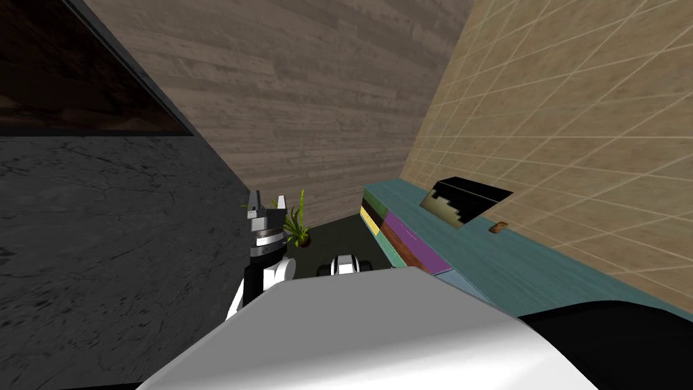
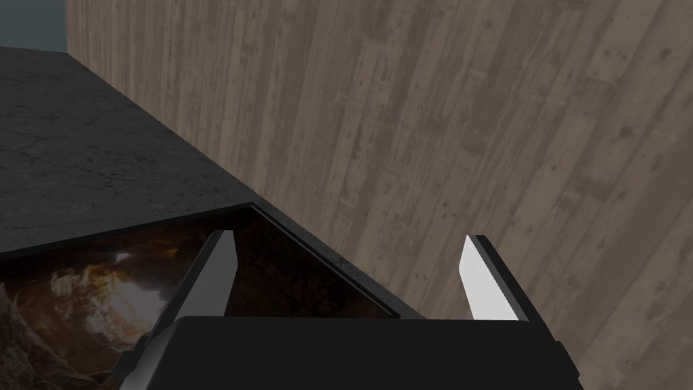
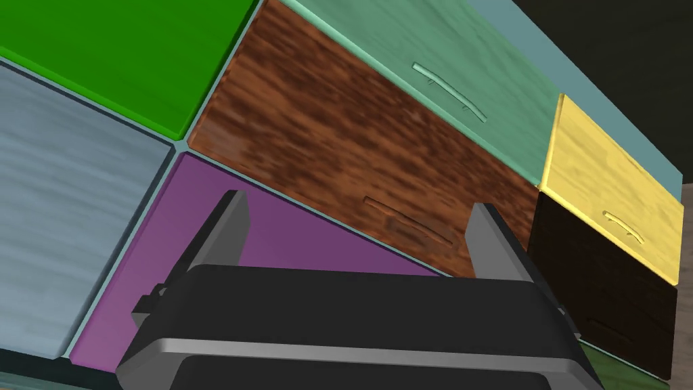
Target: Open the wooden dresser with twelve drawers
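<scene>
Against the beige tiled wall (image 1: 575, 135) at my right: teal-topped dresser with many-coloured drawer fronts (image 1: 467, 261) | right gripper (image 3: 359, 203) fingers spread, facing brown wood-grain drawer front (image 3: 325, 128) | left gripper (image 2: 350, 235) fingers spread, upright

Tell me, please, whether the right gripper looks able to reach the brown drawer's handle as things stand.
Probably yes: the right gripper stands open, facing the dresser, and the brown drawer's handle lies ahead between its fingers with nothing in between.

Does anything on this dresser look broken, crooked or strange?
Nothing looks damaged or spilled. On the dresser, the drawers in view sit shut and straight. One oddity: each front has its own colour, as the purple drawer, brown drawer and yellow drawer show.
</scene>
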You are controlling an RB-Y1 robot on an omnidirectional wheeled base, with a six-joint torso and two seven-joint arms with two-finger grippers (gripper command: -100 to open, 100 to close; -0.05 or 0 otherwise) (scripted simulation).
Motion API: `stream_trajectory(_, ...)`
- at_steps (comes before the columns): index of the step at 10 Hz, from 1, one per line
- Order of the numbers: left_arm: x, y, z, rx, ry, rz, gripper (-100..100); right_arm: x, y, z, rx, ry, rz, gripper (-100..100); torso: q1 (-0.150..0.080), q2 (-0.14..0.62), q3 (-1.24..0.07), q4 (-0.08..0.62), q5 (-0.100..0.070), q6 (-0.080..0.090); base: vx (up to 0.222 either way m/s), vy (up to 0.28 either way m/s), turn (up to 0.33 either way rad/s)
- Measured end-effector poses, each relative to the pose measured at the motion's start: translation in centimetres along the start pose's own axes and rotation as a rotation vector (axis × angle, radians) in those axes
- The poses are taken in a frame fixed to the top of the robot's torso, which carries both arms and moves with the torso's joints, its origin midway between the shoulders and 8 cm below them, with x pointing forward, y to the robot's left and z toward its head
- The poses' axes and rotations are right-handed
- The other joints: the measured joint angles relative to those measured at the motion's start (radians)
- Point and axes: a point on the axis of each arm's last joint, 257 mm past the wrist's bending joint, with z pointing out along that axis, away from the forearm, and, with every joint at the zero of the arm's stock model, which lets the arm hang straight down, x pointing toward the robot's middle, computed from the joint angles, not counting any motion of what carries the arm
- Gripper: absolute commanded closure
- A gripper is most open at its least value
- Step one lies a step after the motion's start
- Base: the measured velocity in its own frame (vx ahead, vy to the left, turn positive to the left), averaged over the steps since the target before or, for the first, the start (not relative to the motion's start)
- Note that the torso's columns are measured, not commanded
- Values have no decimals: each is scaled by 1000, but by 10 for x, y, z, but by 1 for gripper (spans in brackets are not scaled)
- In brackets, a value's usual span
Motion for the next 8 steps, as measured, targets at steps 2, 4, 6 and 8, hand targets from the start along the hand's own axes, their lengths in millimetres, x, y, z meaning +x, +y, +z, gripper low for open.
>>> stream_trajectory(2, 0, 0, 0, 0, 0, 0, 0, 5, -20, 2, 72, 4, -51, -100, 1, -1, -1, 0, 0, 0, 50, 2, 32)
stream_trajectory(4, 0, 0, 0, 0, 0, 0, 0, 11, -31, 4, 123, 4, -86, -100, 1, 1, 1, 0, 0, -1, 50, 4, 118)
stream_trajectory(6, 0, 0, 0, 0, 0, 0, 0, 18, -47, 6, 188, 5, -138, -100, 1, -1, -1, 0, 0, 0, 71, 0, 104)
stream_trajectory(8, 0, 0, 0, 0, 0, 0, 0, 19, -63, 5, 257, 0, -187, -100, 0, -1, 0, 0, 0, -1, 65, -17, 110)
